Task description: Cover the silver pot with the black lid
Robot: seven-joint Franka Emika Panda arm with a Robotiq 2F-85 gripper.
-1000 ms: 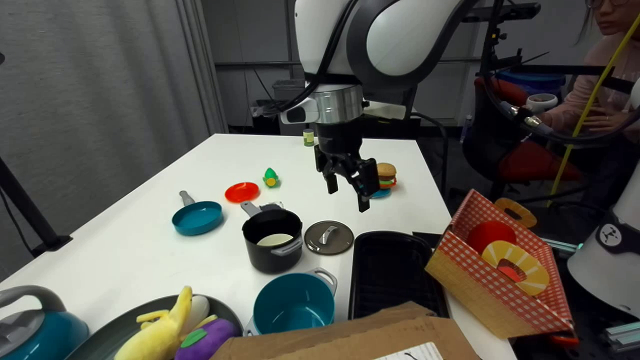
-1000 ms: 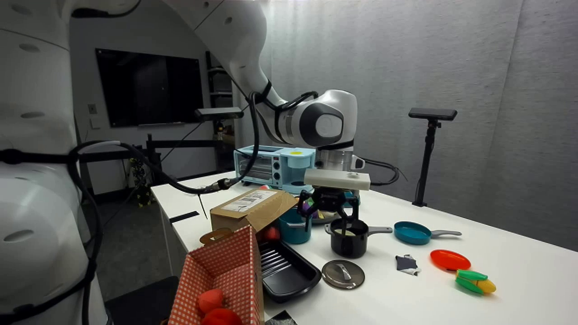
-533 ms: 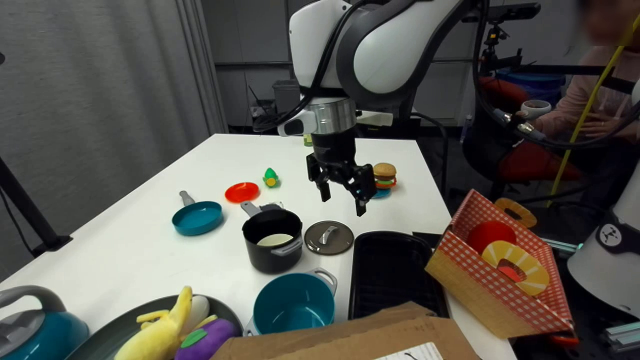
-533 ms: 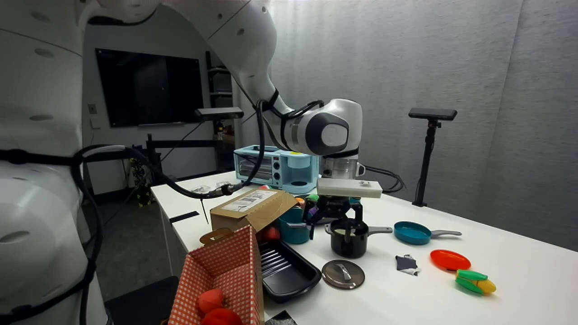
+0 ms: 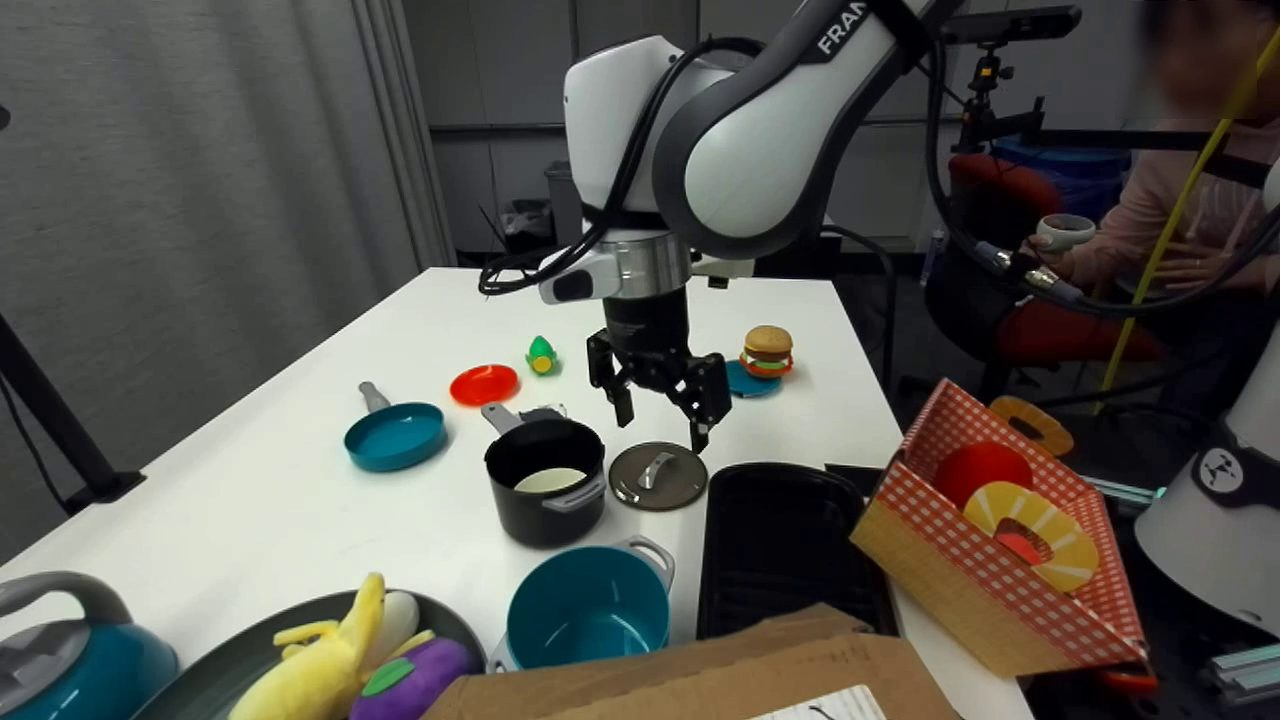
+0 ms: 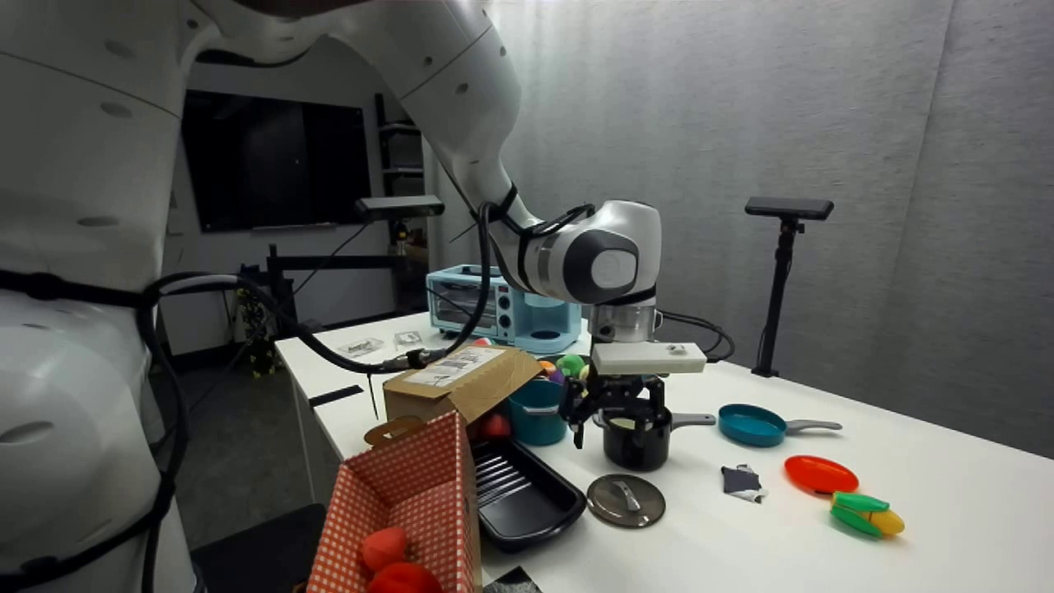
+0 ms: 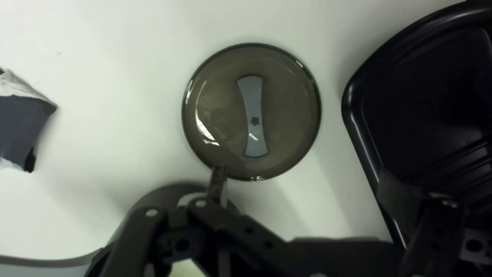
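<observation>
Below our pincer, spread and empty, lies the lid, the pot down on the side of one finger. If we descend out of line with the handle, that finger could clip the pot, or the other the tray.

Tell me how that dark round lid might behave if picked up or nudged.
The black lid looks stiff, judging by its even, round rim. Being glossy, it may be slippery, though the raised grey handle should offer a hold. Lying flat on the table, it would probably slide rather than roll.
</observation>
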